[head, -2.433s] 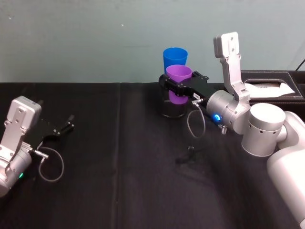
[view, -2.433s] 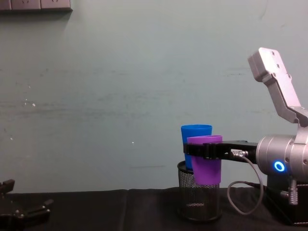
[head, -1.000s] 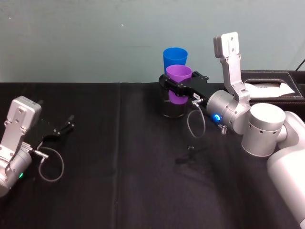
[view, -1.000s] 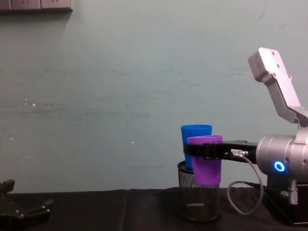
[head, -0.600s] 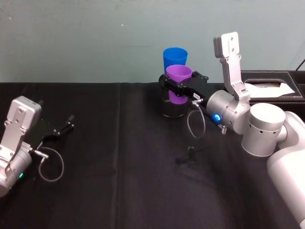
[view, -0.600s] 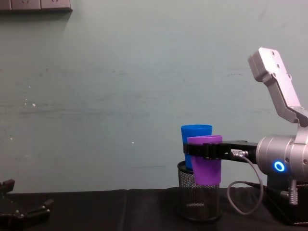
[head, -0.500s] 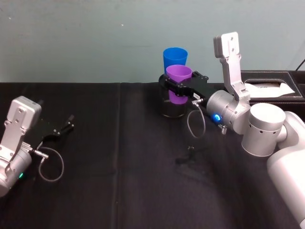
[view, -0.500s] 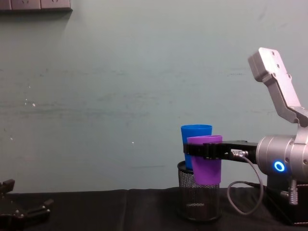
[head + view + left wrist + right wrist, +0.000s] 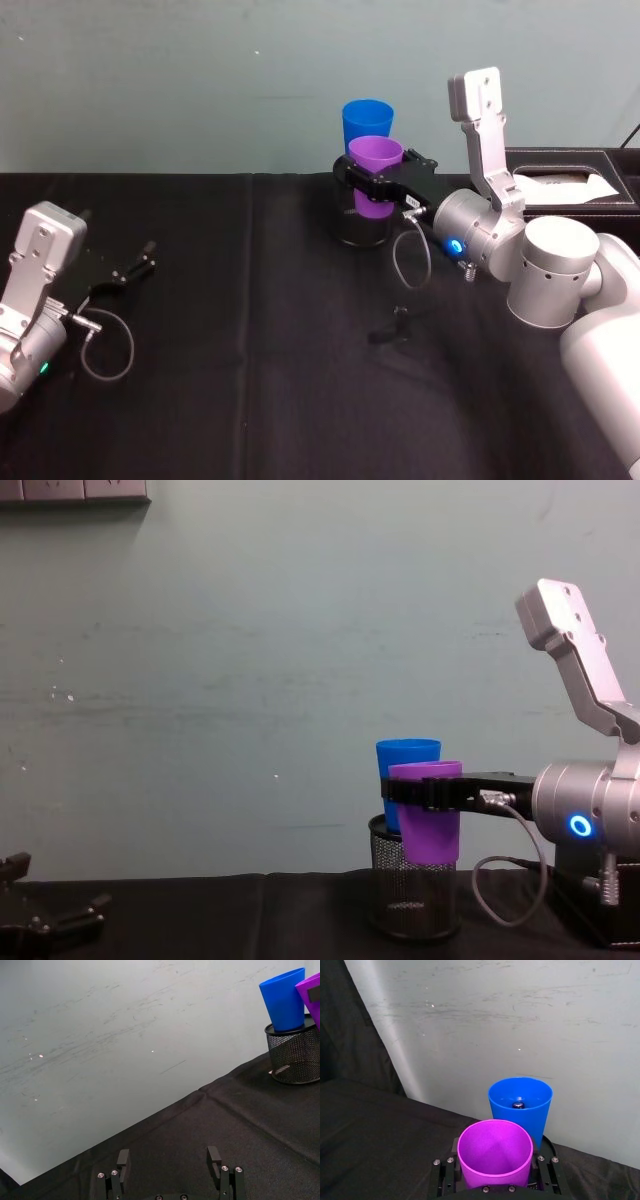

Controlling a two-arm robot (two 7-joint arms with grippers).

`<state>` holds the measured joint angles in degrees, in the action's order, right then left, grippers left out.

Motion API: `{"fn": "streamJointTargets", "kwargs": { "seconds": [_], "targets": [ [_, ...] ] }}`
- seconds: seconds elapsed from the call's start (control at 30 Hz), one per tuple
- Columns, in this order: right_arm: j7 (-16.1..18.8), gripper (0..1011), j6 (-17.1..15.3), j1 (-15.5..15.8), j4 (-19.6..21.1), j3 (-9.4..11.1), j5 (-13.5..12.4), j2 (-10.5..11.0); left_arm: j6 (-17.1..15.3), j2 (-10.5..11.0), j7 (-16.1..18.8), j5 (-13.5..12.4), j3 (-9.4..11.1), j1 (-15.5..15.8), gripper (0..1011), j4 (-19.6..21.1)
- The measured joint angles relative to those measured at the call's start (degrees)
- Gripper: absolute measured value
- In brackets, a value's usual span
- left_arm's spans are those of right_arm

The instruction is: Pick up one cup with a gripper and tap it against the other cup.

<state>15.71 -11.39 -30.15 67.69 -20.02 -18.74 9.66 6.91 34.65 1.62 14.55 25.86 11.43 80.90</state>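
Just right of centre in the head view, the right gripper point(image 9: 378, 186) pinches the purple cup point(image 9: 374, 165) below its rim, lifted upright against the blue cup point(image 9: 367, 120) (which sits in a black mesh holder point(image 9: 360, 228)). At the left edge, the left gripper point(image 9: 137, 270) rests with fingers spread.

Right tool point(image 9: 372, 186) reaches forward, raised, fingers clamped; left tool point(image 9: 143, 262) rests low, fingers spread
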Motion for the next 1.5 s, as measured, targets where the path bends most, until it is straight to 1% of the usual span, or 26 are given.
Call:
{"fn": "streamJointTargets", "kwargs": {
  "seconds": [1.5],
  "targets": [
    [0.0,739,0.0,0.0,0.0,0.0,0.0,0.0,0.0,0.0,0.0,0.0,0.0,0.0,1000,0.0]
  ]
}}
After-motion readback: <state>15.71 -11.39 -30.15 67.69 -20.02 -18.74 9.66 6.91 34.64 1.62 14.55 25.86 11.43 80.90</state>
